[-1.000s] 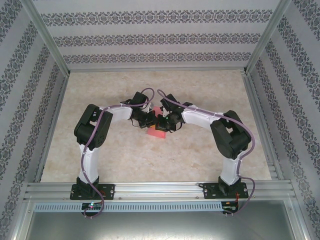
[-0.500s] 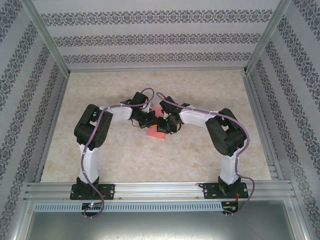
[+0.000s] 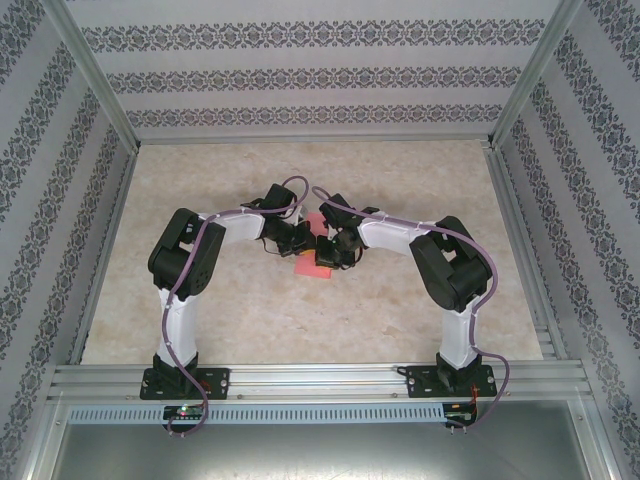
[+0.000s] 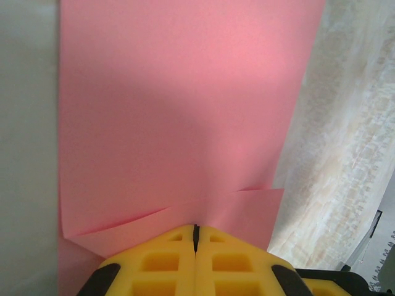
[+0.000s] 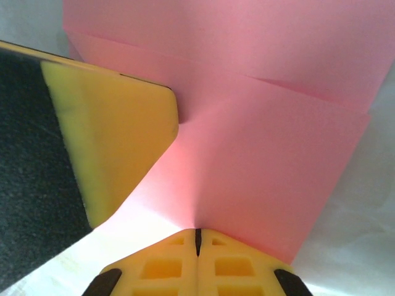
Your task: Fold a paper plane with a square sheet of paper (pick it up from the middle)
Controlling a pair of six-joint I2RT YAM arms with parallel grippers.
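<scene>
Downward travel of the right arm was evident since the earlier frame. Left claw (image 4: pixel 195 237) and right claw (image 5: pixel 197 237) were each closed tight on the partly folded square sheet of paper (image 4: pixel 179 111) at the middle of the surface (image 3: pixel 400 330), probably to steady it for creasing. No legible markings appeared.

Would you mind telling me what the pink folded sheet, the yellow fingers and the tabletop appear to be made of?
The pink folded sheet looks like thin matte paper: sharp creases, straight layered edges. The yellow fingers seem moulded plastic or rubber, matte, with square recesses. The beige tabletop looks like smooth marble-patterned laminate or stone; which is unclear.
</scene>
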